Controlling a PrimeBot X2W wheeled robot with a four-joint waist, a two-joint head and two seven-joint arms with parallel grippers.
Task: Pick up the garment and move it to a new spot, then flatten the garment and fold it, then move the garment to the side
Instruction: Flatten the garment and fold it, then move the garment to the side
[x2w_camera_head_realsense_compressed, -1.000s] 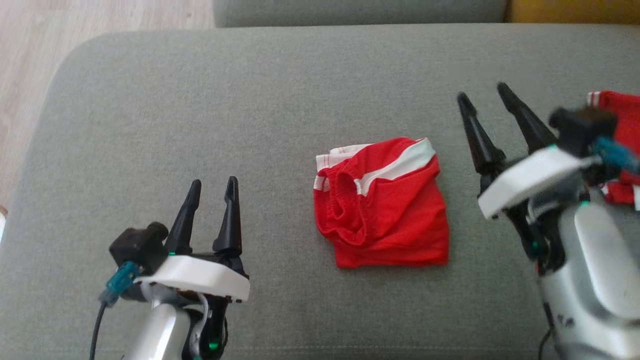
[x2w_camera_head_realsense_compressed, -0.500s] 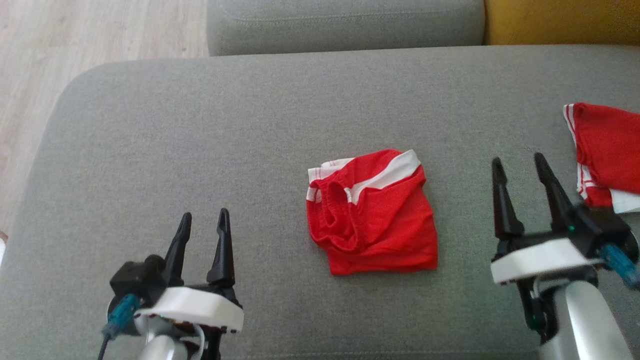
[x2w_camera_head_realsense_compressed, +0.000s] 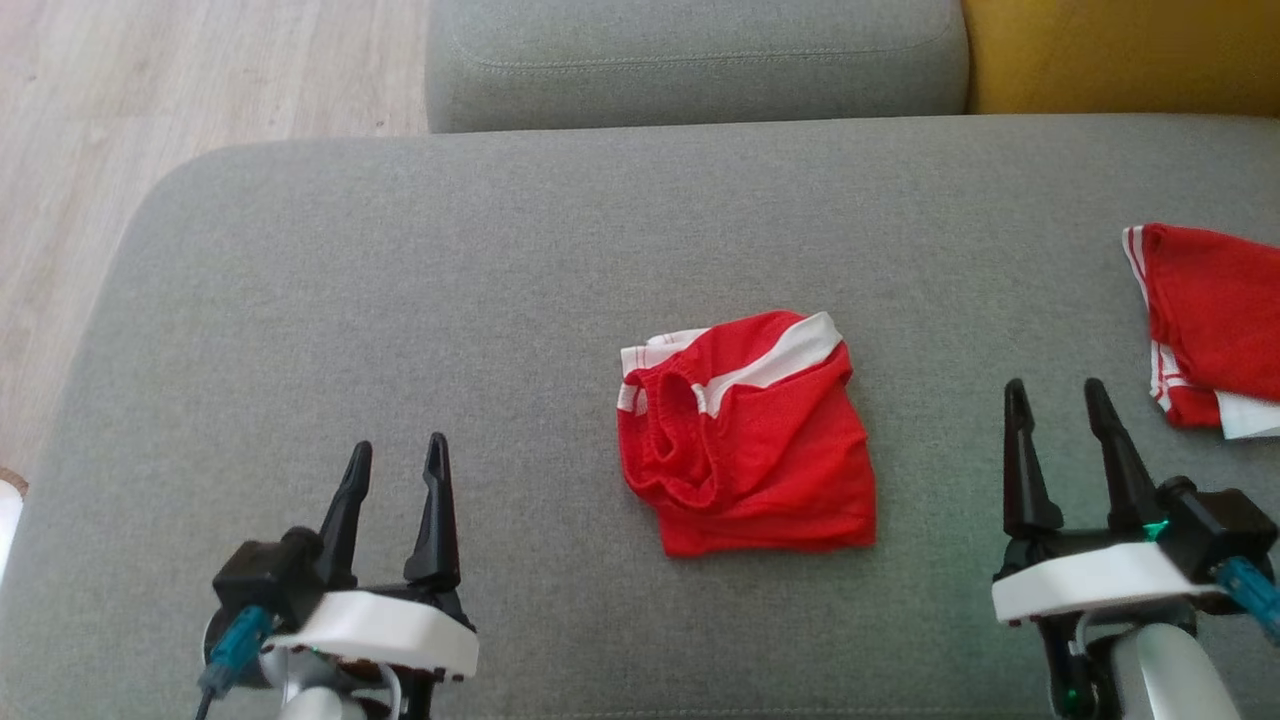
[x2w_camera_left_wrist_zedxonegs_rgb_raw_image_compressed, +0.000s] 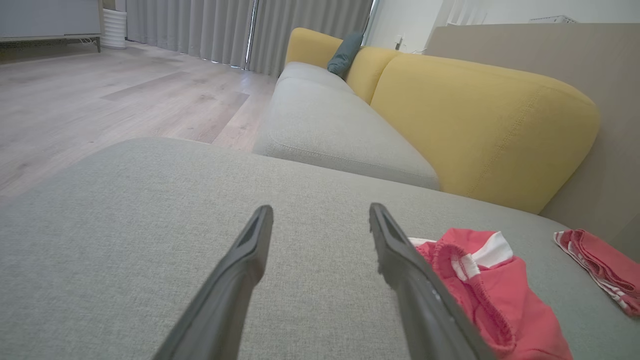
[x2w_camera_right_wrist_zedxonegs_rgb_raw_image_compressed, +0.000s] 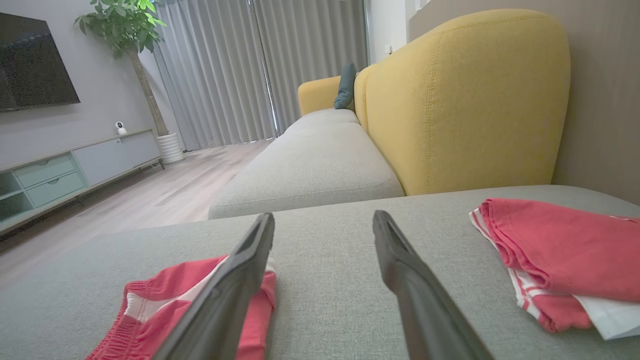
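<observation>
The garment (x2w_camera_head_realsense_compressed: 745, 435), red shorts with a white band, lay crumpled at the middle of the grey cushion (x2w_camera_head_realsense_compressed: 500, 250), its waistband bunched toward the cushion's left. Nothing touched it.

The left gripper (x2w_camera_head_realsense_compressed: 398, 446) hung over the cushion's near left part, its jaws spread and empty, fingers pointing toward the cushion's far edge. The right gripper (x2w_camera_head_realsense_compressed: 1054, 385) hung over the cushion's near right part, likewise spread wide with nothing between its fingers. Both stood well apart from the garment, one on either side of the cushion's middle.

In the left wrist view the garment showed past the right-hand finger, which hid part of it. In the right wrist view the left-hand finger crossed in front of it.

A second red cloth (x2w_camera_head_realsense_compressed: 1210, 320), with thin white stripes and a white corner showing, rested folded at the cushion's right edge. Beyond the cushion's far edge stood a grey seat (x2w_camera_head_realsense_compressed: 690, 60) and a yellow backrest (x2w_camera_head_realsense_compressed: 1120, 50). Wood floor (x2w_camera_head_realsense_compressed: 150, 80) ran off the cushion's left side.
</observation>
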